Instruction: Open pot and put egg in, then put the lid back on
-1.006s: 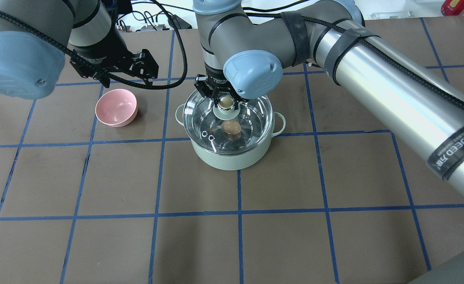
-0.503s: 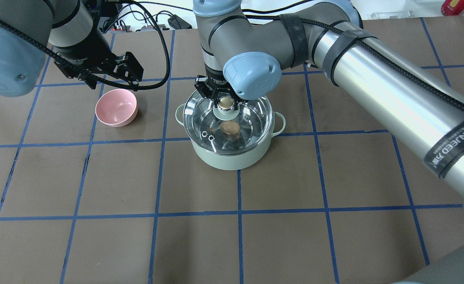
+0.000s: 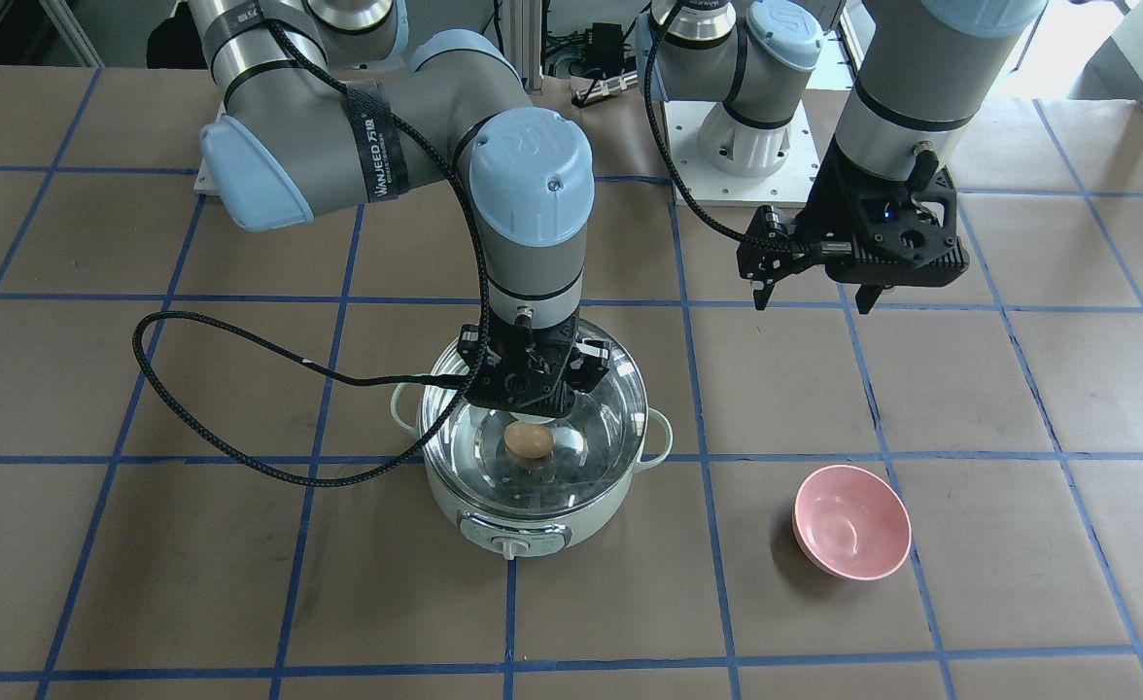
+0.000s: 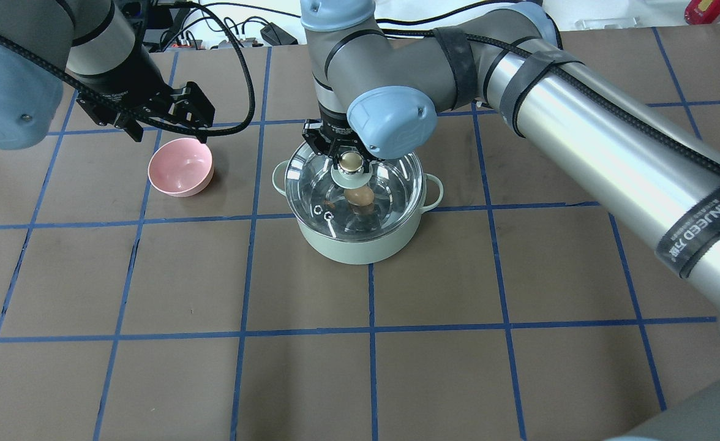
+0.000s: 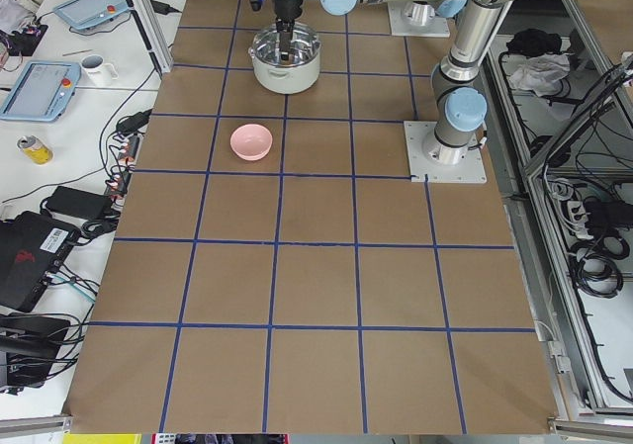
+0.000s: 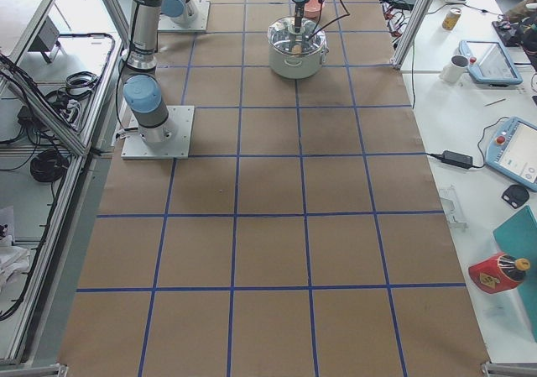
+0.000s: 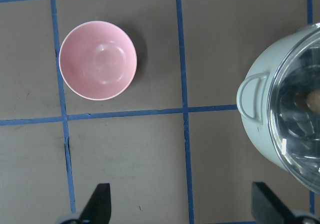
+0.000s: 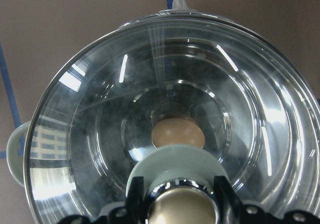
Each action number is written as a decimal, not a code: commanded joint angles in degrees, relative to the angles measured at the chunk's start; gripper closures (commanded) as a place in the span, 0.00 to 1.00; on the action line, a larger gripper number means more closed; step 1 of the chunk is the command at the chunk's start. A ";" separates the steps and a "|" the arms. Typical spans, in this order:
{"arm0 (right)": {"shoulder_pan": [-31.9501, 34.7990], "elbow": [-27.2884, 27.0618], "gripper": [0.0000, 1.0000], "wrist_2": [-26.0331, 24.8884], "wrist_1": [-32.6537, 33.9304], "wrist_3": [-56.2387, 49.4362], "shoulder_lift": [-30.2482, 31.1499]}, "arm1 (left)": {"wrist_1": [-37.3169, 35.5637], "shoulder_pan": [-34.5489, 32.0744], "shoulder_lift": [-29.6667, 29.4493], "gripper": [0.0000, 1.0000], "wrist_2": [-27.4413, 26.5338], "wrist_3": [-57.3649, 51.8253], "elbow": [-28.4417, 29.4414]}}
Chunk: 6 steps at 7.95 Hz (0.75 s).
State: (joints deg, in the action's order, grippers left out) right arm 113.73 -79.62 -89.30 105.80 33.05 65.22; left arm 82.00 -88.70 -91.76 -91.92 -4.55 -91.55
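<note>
The mint-green pot (image 4: 360, 245) stands mid-table with its front dial (image 3: 511, 544) facing away from the robot. The clear glass lid (image 4: 390, 184) sits on the pot's rim. The tan egg (image 4: 359, 196) lies inside on the steel bottom, seen through the glass, also in the right wrist view (image 8: 177, 132). My right gripper (image 4: 351, 160) is straight above the pot and shut on the lid's beige knob (image 8: 182, 206). My left gripper (image 4: 169, 124) is open and empty, hovering behind the pink bowl, left of the pot.
A pink bowl (image 4: 180, 166) stands empty to the left of the pot, about one grid square away. The left wrist view shows the bowl (image 7: 97, 60) and the pot's loop handle (image 7: 251, 95). A black cable hangs from the right arm beside the pot (image 3: 241, 457).
My left gripper has moved left, away from the pot, to a spot behind the pink bowl. The right gripper stays on the lid's knob with the lid on the pot.
</note>
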 commanded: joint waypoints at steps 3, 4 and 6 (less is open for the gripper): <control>0.00 -0.45 1.00 -0.09 0.38 -1.23 0.00 | -0.09 0.02 -0.26 0.00 0.42 0.16 -0.04; 0.00 -0.54 1.00 -0.09 0.38 -1.32 0.00 | -0.09 0.02 -0.26 0.00 0.42 0.16 -0.04; 0.00 -0.63 0.94 -0.09 0.73 -1.41 0.00 | -0.26 0.02 -0.35 0.00 0.51 0.16 -0.04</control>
State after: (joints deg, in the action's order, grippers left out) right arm 113.73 -80.16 -89.38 106.32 31.74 65.22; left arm 81.84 -88.68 -92.05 -91.46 -4.40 -91.58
